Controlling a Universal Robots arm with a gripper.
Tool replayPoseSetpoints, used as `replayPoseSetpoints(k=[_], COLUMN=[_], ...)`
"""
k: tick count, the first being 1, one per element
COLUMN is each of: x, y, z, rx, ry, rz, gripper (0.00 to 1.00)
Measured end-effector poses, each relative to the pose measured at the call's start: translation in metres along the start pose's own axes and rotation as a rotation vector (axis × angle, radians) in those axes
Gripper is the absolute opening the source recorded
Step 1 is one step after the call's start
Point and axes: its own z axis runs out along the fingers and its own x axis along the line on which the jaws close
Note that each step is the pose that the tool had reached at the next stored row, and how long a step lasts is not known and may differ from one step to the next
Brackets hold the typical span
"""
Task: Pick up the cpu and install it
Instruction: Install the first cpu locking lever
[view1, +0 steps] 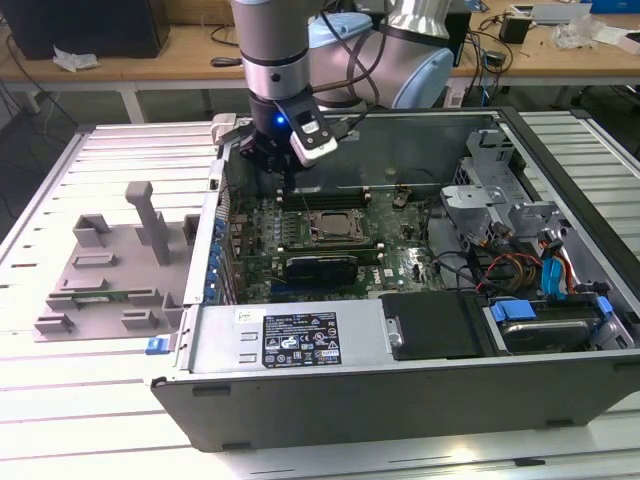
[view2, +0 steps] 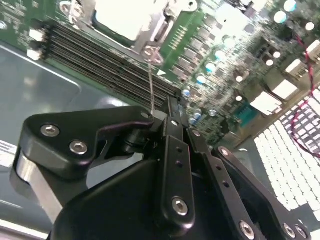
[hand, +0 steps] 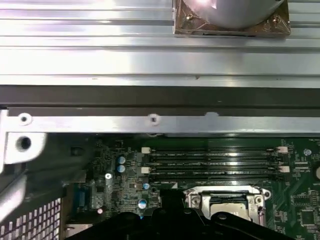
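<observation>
The cpu (view1: 336, 226) lies flat inside the dark socket frame (view1: 335, 212) on the green motherboard of the open computer case (view1: 400, 400). Its pale metal top shows in both wrist views (view2: 125, 17) (hand: 227, 213). My gripper (view1: 288, 183) hangs inside the case just to the exterior view's left of the socket, above the memory slots (hand: 215, 162). Its black fingers are shut together (view2: 169, 102) with nothing of the cpu between them. The socket's thin wire lever (view2: 151, 85) stands up and ends right beside the fingertips; I cannot tell whether it is gripped.
A grey fixture plate (view1: 110, 270) with upright blocks lies on the slatted table at the exterior view's left. Inside the case are a black box (view1: 435, 325), a metal drive cage (view1: 490, 190) and blue and red cables (view1: 555, 275). The case's rear wall (hand: 150, 122) runs close by the gripper.
</observation>
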Motion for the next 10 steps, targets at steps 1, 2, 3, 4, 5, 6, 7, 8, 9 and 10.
replayPoseSetpoints(k=[1,2,3,4,5,6,7,8,9,10], x=[-0.0046,-0.0109,-0.0153,-0.0192,-0.024,-0.0289,-0.0322,-0.0366,-0.0376,-0.0377], y=[-0.0001,-0.0005,-0.0008,-0.0012,-0.0016,-0.0021,-0.0025,-0.0028,-0.0029,-0.0029], z=[0.0002,0.0003,0.0004,0.0005,0.0006,0.0007,0.0008,0.0009,0.0009,0.0009], rx=[0.0,-0.0001,0.0,0.0,0.0,0.0,0.0,0.0001,0.0001,0.0001], ry=[0.0,0.0004,0.0007,0.001,0.0013,0.0017,0.0018,0.0019,0.0021,0.0019], rz=[0.0,0.0,0.0,0.0,0.0,0.0,0.0,0.0,0.0,0.0], gripper=[0.11,0.11,0.11,0.11,0.11,0.11,0.11,0.11,0.11,0.11])
